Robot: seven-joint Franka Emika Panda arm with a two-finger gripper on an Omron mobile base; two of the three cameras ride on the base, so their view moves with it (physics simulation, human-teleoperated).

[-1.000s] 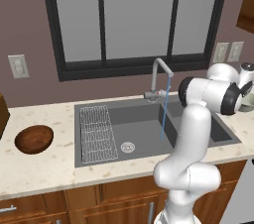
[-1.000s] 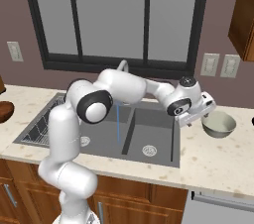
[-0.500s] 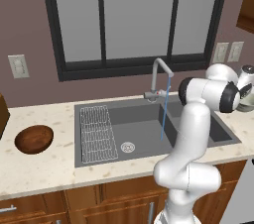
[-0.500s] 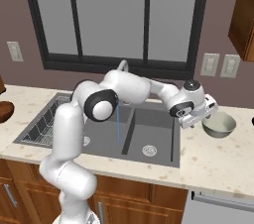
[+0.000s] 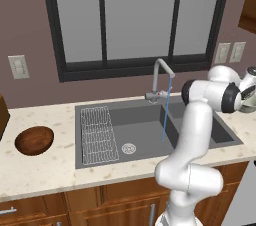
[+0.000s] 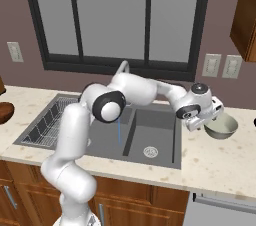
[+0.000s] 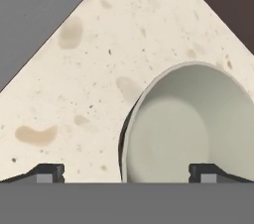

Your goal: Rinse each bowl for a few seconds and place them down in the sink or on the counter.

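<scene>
The pincer (image 7: 126, 172) stands fully open and holds nothing, poised above the near rim of the pale grey-green bowl (image 7: 191, 124). This bowl rests upright on the surface (image 6: 215, 160), just right of the sink (image 6: 150, 135). To grasp well, lower until one fingertip (image 7: 206, 171) sits inside the wall and the other outside, then close. Water runs from the faucet (image 5: 162, 77). The wooden bowl (image 5: 34, 140) waits far left.

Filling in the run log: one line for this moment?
pincer: open, straddling rim | pale bowl: on counter, ungrasped | wooden bowl: left counter | faucet: running
</scene>
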